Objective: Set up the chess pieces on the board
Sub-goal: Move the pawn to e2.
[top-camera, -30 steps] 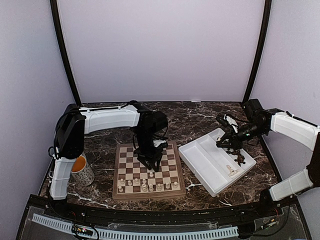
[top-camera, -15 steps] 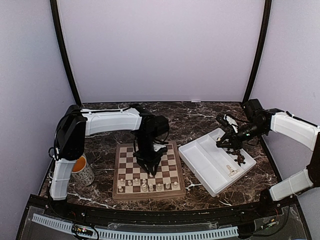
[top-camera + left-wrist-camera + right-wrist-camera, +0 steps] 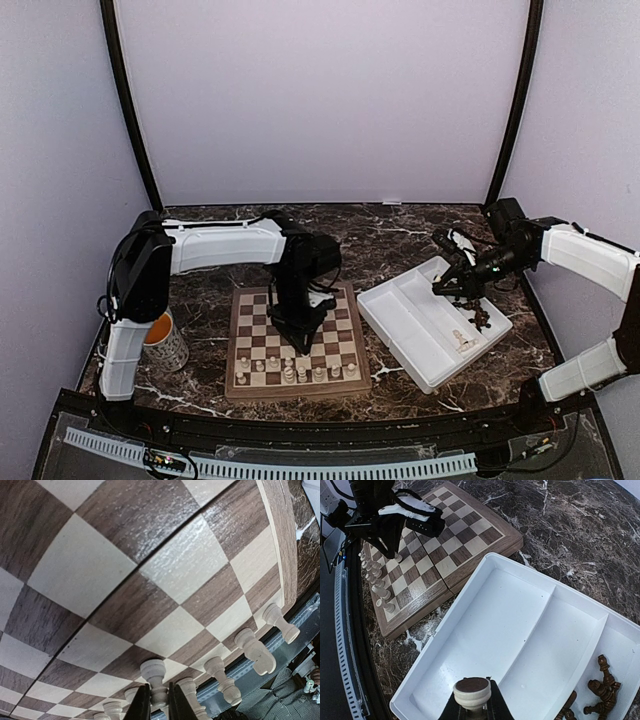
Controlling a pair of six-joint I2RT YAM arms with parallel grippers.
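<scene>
The dark marble tabletop (image 3: 400, 240) carries everything. The board (image 3: 252, 325) lies on its left half, in front of the left arm. The white tray (image 3: 400, 325) lies just beside the board on the right, turned at an angle. It has three compartments. A cup (image 3: 168, 345) with something orange inside stands to the left of the board, near the base of the left arm. The left gripper (image 3: 297, 340) points down over the middle of the board. Its fingers (image 3: 144, 705) are pressed in on the head of a pawn (image 3: 152, 671), and the round base of the pawn shows below the fingertips. In the right wrist view this pawn seems to stand on a square, a little in front of the cream row (image 3: 295, 373), which fills the near edge of the board. The right gripper (image 3: 460, 288) hangs above the tray and is pinching a cream piece (image 3: 471, 691). The round base of this piece, with its brown underside, faces the wrist camera. The dark pieces (image 3: 600, 687) lie in a heap in the end compartment on the right. Two pale pieces lie in the tray close to them. I cannot tell in which compartment they are.
</scene>
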